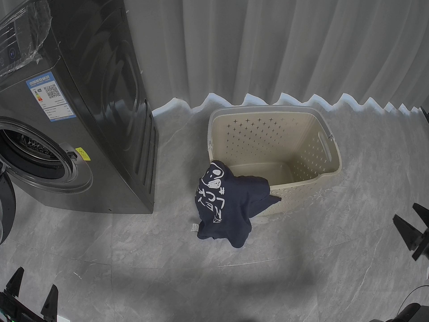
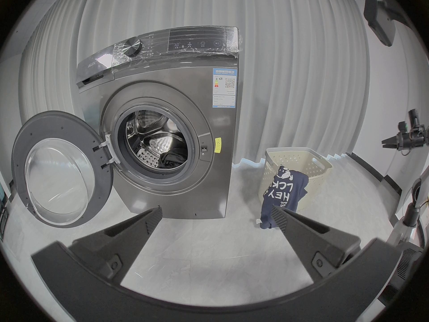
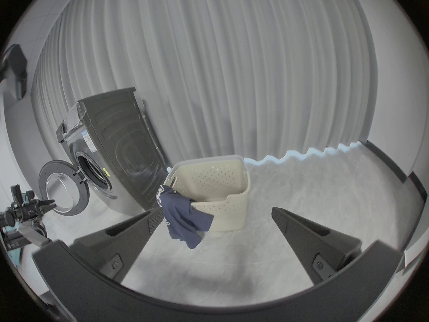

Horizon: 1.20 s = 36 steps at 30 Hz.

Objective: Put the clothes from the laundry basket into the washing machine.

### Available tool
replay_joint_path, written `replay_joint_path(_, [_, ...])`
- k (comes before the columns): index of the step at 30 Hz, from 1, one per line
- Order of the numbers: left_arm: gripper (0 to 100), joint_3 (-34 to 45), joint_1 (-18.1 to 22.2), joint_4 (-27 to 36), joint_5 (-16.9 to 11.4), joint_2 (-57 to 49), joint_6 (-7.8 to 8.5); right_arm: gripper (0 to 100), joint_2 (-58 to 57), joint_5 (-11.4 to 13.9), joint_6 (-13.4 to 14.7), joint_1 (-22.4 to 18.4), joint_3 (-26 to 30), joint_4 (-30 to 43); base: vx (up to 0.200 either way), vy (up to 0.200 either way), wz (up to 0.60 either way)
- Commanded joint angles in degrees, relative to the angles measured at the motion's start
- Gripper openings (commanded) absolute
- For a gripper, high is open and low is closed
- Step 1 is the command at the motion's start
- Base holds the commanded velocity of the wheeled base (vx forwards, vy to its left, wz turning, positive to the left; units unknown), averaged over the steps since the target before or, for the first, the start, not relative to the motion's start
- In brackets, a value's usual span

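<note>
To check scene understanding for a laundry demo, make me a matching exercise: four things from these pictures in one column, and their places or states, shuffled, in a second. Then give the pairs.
Column one
1. washing machine door
2. laundry basket
3. navy garment
4. left end effector

Column two
A. draped over a rim, hanging down outside
B. fingers apart, nothing held
C. swung wide open
D. standing before the curtain

Pairs: 1-C, 2-D, 3-A, 4-B
</note>
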Motion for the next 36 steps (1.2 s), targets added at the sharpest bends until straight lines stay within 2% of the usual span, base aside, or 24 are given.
replay_joint_path(1, [100,0.92,-0.02,-0.01,0.01,-0.66,-0.13,100,27.73,-3.46,4.24,11.22,0.08,-14.69,0.0,0.0,0.0])
replay_joint_path(3, [100,0.92,-0.02,-0.01,0.01,-0.66,-0.13,100,28.61,-4.43,5.21,12.63,-0.1,-15.04,0.0,0.0,0.0])
replay_joint_path(5, [100,0.92,-0.02,-0.01,0.01,-0.66,-0.04,100,32.3,-6.27,7.67,15.26,-0.54,-16.36,0.0,0.0,0.0])
replay_joint_path(10, [100,0.92,-0.02,-0.01,0.01,-0.66,-0.04,100,40.47,-7.15,11.89,15.88,-0.36,-24.53,0.0,0.0,0.0])
replay_joint_path(13, [100,0.92,-0.02,-0.01,0.01,-0.66,-0.04,100,44.78,-7.42,12.06,15.97,-0.1,-29.81,0.0,0.0,0.0])
replay_joint_path(17, [100,0.92,-0.02,-0.01,0.01,-0.66,-0.04,100,48.12,-9.44,12.15,16.67,-0.54,-32.97,0.0,0.0,0.0])
replay_joint_path(21, [100,0.92,-0.02,-0.01,0.01,-0.66,-0.04,100,49.35,-10.49,12.15,18.95,-0.89,-33.94,0.0,0.0,0.0])
replay_joint_path(26, [100,0.92,-0.02,-0.01,0.01,-0.66,-0.04,100,55.33,-14.36,12.24,24.23,-2.91,-36.84,0.0,0.0,0.0])
replay_joint_path(30, [100,0.92,-0.02,-0.01,0.01,-0.66,-0.04,100,58.05,-14.97,12.15,25.37,-4.76,-40.7,0.0,0.0,0.0])
replay_joint_path(36, [100,0.92,-0.02,-0.01,0.01,-0.66,-0.04,100,62.8,-14.97,12.41,26.51,-7.66,-40.97,0.0,0.0,0.0])
